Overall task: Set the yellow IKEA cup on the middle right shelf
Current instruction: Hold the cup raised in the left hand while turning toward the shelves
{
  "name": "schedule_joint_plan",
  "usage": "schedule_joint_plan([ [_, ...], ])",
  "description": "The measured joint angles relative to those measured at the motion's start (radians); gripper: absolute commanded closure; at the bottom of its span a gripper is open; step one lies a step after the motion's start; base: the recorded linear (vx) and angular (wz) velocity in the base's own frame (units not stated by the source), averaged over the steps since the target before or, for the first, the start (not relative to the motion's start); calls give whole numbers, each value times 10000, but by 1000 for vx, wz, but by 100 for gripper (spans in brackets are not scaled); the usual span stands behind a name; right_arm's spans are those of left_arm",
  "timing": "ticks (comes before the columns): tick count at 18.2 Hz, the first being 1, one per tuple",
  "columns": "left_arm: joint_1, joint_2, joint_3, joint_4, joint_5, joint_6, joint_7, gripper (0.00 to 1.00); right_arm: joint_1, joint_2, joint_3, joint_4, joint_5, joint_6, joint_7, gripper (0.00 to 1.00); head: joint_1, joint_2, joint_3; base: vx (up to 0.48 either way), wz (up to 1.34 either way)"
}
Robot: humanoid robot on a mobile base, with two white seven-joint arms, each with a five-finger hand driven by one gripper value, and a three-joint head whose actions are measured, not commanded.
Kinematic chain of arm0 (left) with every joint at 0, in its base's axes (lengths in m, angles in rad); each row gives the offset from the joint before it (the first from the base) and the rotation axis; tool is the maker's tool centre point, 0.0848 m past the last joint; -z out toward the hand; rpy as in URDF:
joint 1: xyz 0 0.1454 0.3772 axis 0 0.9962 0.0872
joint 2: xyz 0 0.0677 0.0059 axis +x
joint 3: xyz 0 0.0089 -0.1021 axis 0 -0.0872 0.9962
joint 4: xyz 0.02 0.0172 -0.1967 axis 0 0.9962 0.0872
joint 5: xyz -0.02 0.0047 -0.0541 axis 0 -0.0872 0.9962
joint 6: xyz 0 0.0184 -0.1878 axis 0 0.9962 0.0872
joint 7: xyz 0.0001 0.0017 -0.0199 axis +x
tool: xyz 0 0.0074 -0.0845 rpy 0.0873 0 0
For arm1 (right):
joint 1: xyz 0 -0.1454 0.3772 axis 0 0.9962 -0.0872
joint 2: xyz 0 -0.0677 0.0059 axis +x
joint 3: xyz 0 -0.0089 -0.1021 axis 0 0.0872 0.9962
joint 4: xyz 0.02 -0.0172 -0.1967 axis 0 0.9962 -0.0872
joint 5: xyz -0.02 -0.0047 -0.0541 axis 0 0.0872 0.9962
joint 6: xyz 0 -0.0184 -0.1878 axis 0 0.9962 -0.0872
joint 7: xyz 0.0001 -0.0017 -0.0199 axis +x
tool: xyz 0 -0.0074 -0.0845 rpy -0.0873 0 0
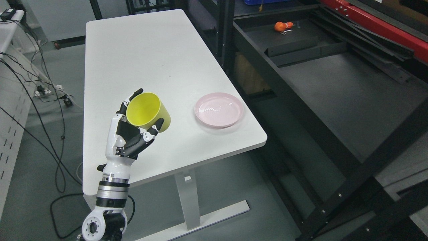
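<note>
In the lower left of the frame, the left hand (135,129) wraps its fingers (155,128) around the round yellow plastic cup (148,111), tipped above the white worktop (150,60), likely to carry it to the dark shelf (351,90) on the right.

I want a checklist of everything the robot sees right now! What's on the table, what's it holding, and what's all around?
Surface: white table, mostly bare.
Job's things: yellow cup, tilted, opening toward the camera.
Clutter: pink plate near the table's right edge.
Grippers: left hand grasps the cup; right arm not in view.
Cables: black cables on the floor at left.
Surroundings: black shelf at right, with an orange object on it.
</note>
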Motion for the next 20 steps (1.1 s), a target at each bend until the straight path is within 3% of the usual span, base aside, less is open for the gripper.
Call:
schedule_joint_plan([
  [6,-13,0,-144,-30,9,-63,17,99,0,0,0,0,0,0,-1,1,0,0,0,-245,-571],
  [20,-21,0,-667,-64,343,-341,21,99,3,0,0,0,0,0,-24,1,0,-1,0,-199,-959],
])
